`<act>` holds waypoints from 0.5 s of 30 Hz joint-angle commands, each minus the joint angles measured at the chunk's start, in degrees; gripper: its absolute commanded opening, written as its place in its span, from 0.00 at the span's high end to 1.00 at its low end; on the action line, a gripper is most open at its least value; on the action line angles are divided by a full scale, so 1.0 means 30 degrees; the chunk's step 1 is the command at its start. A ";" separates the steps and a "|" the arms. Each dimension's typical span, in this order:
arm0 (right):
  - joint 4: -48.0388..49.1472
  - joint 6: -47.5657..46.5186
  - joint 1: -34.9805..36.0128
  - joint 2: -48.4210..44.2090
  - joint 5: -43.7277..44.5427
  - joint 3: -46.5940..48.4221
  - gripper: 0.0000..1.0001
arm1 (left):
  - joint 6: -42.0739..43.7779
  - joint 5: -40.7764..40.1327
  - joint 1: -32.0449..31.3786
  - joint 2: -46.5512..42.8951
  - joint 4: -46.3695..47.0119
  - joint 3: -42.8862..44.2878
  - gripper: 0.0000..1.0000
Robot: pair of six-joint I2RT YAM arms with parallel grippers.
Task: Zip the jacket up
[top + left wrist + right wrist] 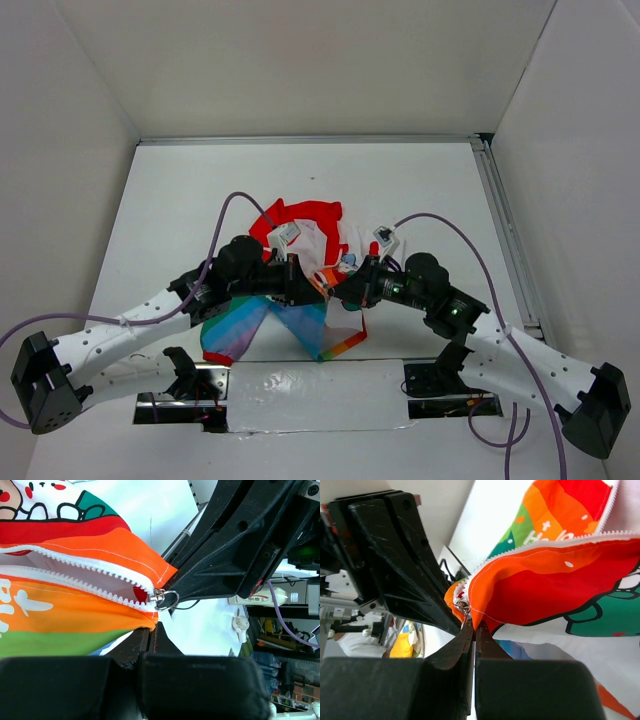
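Left side first: the left gripper (pixel 148 639) is clenched on the bottom corner of the jacket (pixel 318 250), right at the orange hem under the zip

The jacket itself sits bunched up in the middle of the table (pixel 180 220). Its red collar is toward the top of the frame and the rainbow panels hang toward the bottom, between the two arms

There's white lettering (pixel 20 602) on the orange stripe at the left edge of the left wrist view, but it's cut off. I can make out something like a "t" and that's it. The labels on the two little white wrist cameras up by the collar are too small to read

The zipper teeth (pixel 85 565) are still spread apart, with the slider (pixel 159 595) down at the hem

The right gripper (pixel 473 626) is squeezed closed, and its tips look pinched on the zip pull (pixel 169 600), a small metal ring

Far right in the left wrist view there's a bottle (pixel 257 599) with a label, unreadable
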 commanded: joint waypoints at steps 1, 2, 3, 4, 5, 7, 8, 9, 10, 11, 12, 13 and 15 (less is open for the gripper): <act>0.3039 0.0237 -0.0054 -0.0996 -0.0145 -0.0755 1.00 | 0.0732 0.0545 -0.0082 -0.0362 0.0495 -0.0112 1.00; 0.3278 0.0439 -0.0026 -0.1317 0.0058 -0.0992 1.00 | 0.0791 0.0545 -0.0054 -0.0363 0.0465 -0.0111 1.00; 0.3802 0.0499 -0.0054 -0.1900 -0.0143 -0.1574 1.00 | 0.0937 0.0748 -0.0082 -0.0363 0.0523 -0.0111 1.00; 0.4852 0.0500 -0.0055 -0.2080 -0.0290 -0.1783 1.00 | 0.1083 0.0750 -0.0083 -0.0305 0.0465 -0.0053 1.00; 0.5094 0.0674 -0.0055 -0.2314 -0.0320 -0.1872 1.00 | 0.1143 0.0837 -0.0083 -0.0217 0.0523 -0.0053 1.00; 0.5536 0.0792 -0.0054 -0.2521 -0.0672 -0.1874 1.00 | 0.1406 0.1247 -0.0083 -0.0071 0.0727 -0.0024 1.00; 0.5681 0.0880 -0.0026 -0.2405 -0.0817 -0.1844 1.00 | 0.1494 0.1393 -0.0141 0.0104 0.0873 0.0005 1.00; 0.6089 0.1026 -0.0054 -0.2317 -0.1138 -0.1815 1.00 | 0.1727 0.1887 -0.0141 0.0222 0.1020 0.0006 1.00; 0.6296 0.1143 -0.0055 -0.2142 -0.1228 -0.1785 1.00 | 0.1787 0.2066 -0.0199 0.0397 0.1282 0.0035 1.00; 0.6443 0.1203 -0.0055 -0.1792 -0.1403 -0.1727 1.00 | 0.1846 0.2242 -0.0287 0.0486 0.1285 0.0064 1.00; 0.6473 0.1203 -0.0055 -0.1586 -0.1521 -0.1639 1.00 | 0.1992 0.2505 -0.0346 0.0545 0.1285 0.0122 1.00; 0.6445 0.1145 -0.0026 -0.1410 -0.1638 -0.1522 1.00 | 0.1993 0.2537 -0.0404 0.0662 0.1285 0.0210 1.00; 0.5833 0.0940 -0.0054 -0.0911 -0.1698 -0.1055 1.00 | 0.2139 0.2595 -0.0551 0.0721 0.1285 0.0327 1.00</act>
